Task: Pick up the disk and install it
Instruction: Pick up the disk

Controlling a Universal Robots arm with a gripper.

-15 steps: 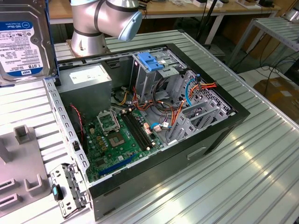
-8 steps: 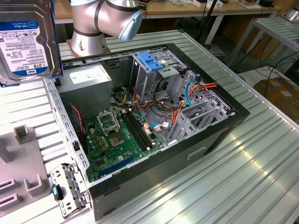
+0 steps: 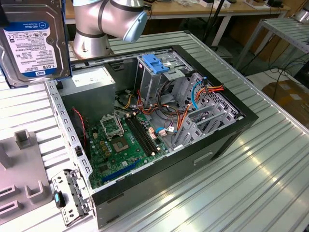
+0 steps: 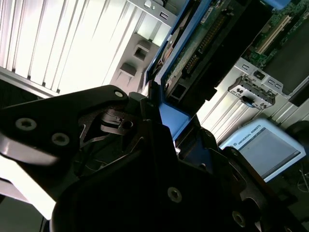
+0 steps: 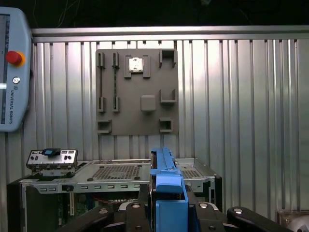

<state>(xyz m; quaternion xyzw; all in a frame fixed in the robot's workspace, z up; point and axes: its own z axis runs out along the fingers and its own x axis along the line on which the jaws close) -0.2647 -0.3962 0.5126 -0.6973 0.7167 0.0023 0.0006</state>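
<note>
Exterior view: disk (image 3: 34,43) aloft, apart from computer case (image 3: 217,145); gripper (image 5: 169,209) clamped on blue rail (image 5: 166,176). Needs square grip, level disk, clearance from case wall.

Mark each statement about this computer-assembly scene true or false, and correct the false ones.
1. The disk is held up outside the computer case. True.
2. The drive cage has a red handle. False: its handle is blue.
3. The motherboard lies inside the open case. True.
4. The jaws are empty. False: in the first wrist view they are shut on the disk's blue rail.
5. The case stands on a wooden surface. False: it stands on a ribbed metal table.
</note>
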